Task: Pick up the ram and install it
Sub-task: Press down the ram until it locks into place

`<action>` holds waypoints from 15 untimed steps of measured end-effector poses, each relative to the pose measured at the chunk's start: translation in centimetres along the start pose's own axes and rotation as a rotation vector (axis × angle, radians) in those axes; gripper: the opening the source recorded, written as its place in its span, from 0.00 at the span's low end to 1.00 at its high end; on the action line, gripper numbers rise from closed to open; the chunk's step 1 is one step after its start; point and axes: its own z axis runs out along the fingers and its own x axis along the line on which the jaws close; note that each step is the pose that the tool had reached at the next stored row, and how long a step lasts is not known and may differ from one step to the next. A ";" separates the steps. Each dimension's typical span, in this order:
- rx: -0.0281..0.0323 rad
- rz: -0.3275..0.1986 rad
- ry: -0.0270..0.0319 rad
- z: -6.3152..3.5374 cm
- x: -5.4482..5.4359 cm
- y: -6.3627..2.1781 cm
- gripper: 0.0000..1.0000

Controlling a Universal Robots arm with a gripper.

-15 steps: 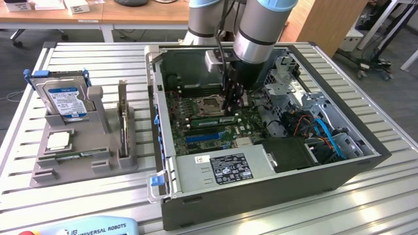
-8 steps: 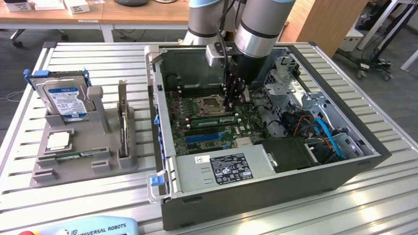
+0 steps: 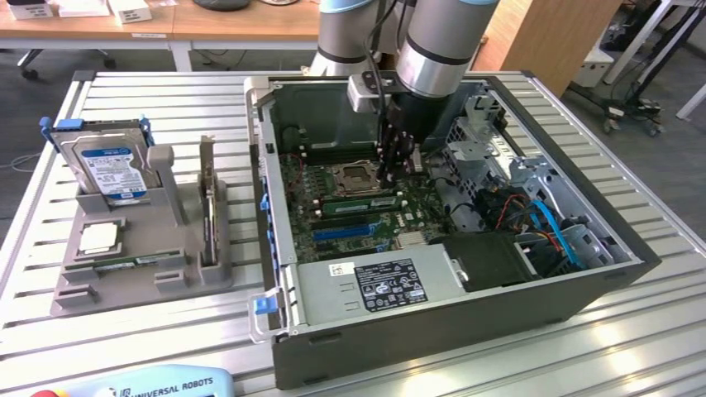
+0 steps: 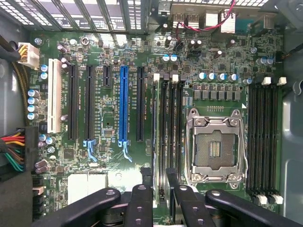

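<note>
Gripper (image 4: 160, 191) hangs empty over motherboard slots; exterior view adds the hard drive (image 3: 108, 169) outside.

Bright even overhead light, soft shadows inside case (image 3: 617, 273), slight blur

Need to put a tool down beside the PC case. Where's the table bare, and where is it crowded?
Bare slatted table lies behind the grey parts holder, and in front of it up to the teach pendant. Crowded: inside the computer case, where the pincer hangs over the motherboard.
</note>
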 end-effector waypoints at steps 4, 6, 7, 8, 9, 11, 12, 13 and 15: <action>-0.0001 0.000 0.0000 0.00 0.0 0.00 0.25; 0.0000 0.000 -0.0001 0.00 0.0 0.00 0.25; 0.0000 0.000 0.0000 0.00 0.0 0.00 0.17; 0.0000 0.000 -0.0001 0.00 0.0 0.00 0.11; -0.0001 0.000 -0.0001 0.00 0.0 0.00 0.10; 0.0000 0.000 -0.0001 0.00 0.0 0.00 0.10; 0.0000 0.000 0.0000 0.00 0.0 0.00 0.10; -0.0001 0.000 0.0000 0.00 0.0 0.00 0.10; 0.0000 0.000 -0.0001 0.00 0.0 -0.01 0.10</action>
